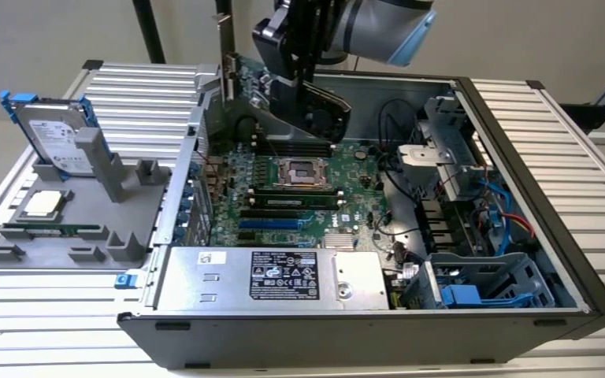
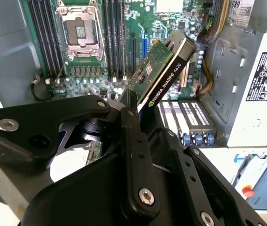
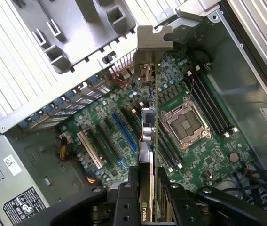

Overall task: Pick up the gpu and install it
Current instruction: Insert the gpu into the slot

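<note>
Green-boarded gpu point(image 2: 164, 70) with black cooler hangs clenched in the gripper point(image 3: 147, 178)

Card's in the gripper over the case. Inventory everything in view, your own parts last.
gpu: one, green board with black cooler, held above the motherboard, unseated
motherboard: one, green, inside the case
processor socket: one, silver, mid-motherboard
power supply: one, silver, inside the case
case: one, black, open, on the table
hard drive: one, silver with blue rails, upright in the holder
holder: one, grey, at the exterior view's left of the case
processor chip: one, silver, on the holder
memory stick: one, green, on the holder
table: one, ribbed silver, under everything
gripper: one, black, shut on the gpu
arm: one, grey and blue, above the case
</note>
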{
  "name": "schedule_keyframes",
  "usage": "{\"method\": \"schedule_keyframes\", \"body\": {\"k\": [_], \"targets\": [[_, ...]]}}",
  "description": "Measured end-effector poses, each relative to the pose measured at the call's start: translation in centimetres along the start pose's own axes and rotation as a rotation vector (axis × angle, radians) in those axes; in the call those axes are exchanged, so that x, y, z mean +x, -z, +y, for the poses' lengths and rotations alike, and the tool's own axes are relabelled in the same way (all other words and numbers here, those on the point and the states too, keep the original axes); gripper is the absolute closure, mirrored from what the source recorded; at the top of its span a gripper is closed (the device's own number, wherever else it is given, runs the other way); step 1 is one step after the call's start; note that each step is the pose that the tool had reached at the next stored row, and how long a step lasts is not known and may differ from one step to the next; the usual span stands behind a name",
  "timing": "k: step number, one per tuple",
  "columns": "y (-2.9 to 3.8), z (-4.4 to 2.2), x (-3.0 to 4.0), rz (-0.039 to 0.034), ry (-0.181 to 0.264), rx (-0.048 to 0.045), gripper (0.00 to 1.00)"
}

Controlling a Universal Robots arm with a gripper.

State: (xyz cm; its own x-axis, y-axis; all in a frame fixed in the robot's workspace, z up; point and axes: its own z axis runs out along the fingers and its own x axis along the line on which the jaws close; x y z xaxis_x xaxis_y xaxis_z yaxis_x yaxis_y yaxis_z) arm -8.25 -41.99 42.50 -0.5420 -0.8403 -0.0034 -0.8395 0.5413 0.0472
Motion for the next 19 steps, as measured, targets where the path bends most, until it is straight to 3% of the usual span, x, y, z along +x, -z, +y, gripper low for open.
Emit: {"method": "schedule_keyframes", "body": {"k": [19], "targets": [[0.0,0.0,0.0,0.0058,0.122,-0.0004,1.0]]}}
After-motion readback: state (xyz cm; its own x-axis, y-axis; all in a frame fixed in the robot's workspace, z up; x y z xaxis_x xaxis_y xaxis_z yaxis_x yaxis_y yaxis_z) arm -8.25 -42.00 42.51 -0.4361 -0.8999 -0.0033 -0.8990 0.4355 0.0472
